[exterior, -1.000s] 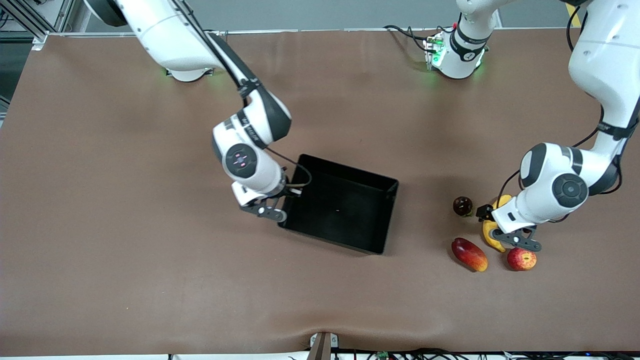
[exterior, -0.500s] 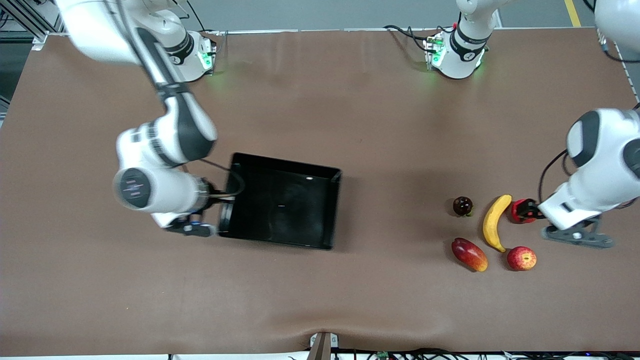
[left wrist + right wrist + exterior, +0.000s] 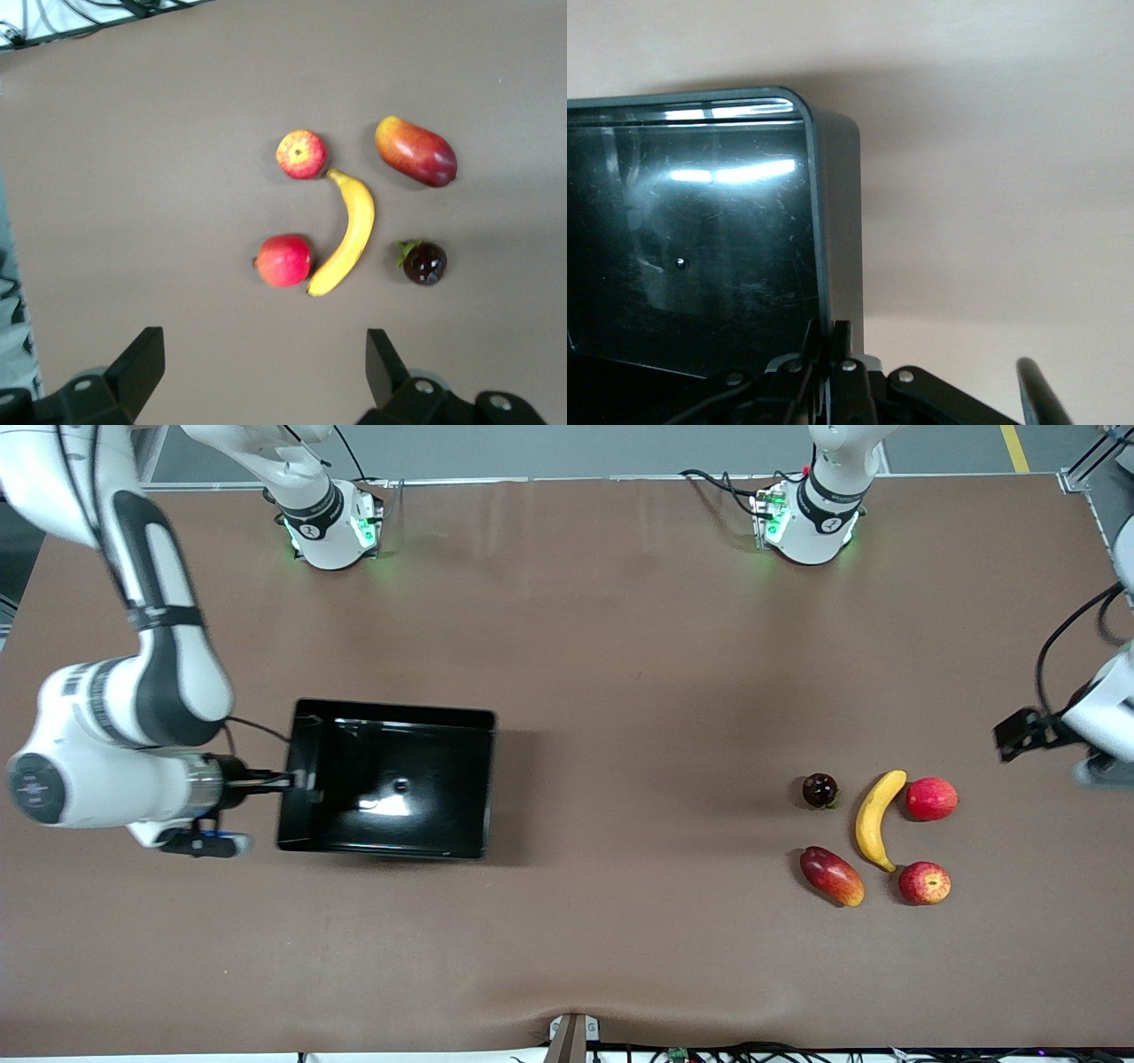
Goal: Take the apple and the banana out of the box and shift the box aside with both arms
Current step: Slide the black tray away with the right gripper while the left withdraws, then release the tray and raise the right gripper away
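Glossy black box [image 3: 390, 788], well apart from banana [image 3: 877, 818], apple [image 3: 924, 883].

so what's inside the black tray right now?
Nothing: the tray shows only a bare glossy floor with glare. The right gripper is shut on its wall. All the fruit, banana included, lies on the table toward the left arm's end.

a robotics lab: two white franka arms are bolted by their bases [image 3: 330, 527] to a wide surface [image 3: 620, 646] covered in a plain brown mat, green status lights glow at each base, loose cables [image 3: 718, 483] trail along its edge, and aluminium framing [image 3: 1085, 465] stands at the corner.
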Action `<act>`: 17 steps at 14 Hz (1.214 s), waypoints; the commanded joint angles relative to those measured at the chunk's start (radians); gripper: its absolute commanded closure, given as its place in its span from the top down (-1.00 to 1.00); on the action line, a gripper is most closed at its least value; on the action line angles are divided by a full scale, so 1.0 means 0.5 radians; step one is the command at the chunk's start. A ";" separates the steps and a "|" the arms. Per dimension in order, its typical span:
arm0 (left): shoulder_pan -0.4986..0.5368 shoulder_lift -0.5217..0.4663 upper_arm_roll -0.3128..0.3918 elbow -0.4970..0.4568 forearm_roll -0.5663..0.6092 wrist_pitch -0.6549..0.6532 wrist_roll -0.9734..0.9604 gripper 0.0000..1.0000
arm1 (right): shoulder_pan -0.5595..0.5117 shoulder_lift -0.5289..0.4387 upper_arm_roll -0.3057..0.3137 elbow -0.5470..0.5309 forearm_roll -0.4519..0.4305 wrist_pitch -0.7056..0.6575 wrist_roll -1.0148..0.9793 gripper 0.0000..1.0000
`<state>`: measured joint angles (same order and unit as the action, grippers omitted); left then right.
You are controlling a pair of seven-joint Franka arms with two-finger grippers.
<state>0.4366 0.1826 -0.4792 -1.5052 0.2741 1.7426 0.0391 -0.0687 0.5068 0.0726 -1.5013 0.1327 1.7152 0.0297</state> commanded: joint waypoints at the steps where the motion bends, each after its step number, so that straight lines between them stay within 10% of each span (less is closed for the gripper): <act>1: 0.013 -0.043 -0.008 0.138 -0.091 -0.165 0.014 1.00 | -0.239 -0.050 0.042 -0.050 -0.084 0.018 -0.212 -1.00; 13: -0.151 -0.384 0.117 0.117 -0.410 -0.549 -0.035 1.00 | -0.722 0.183 0.042 -0.249 -0.084 0.460 -0.866 -1.00; 14: -0.277 -0.390 0.215 0.117 -0.410 -0.589 -0.084 1.00 | -0.722 0.195 0.042 -0.249 -0.084 0.457 -0.866 -0.37; 15: -0.387 -0.399 0.298 0.114 -0.410 -0.613 -0.136 1.00 | -0.722 0.201 0.045 -0.243 -0.084 0.442 -0.863 0.99; 17: -0.553 -0.433 0.418 0.059 -0.410 -0.620 -0.155 1.00 | -0.706 0.180 0.048 -0.204 -0.084 0.420 -0.866 1.00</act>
<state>0.2290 0.0032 -0.3297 -1.4369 0.0842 1.4420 -0.0227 -0.4099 0.6082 0.0762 -1.6210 0.0911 1.9402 -0.3926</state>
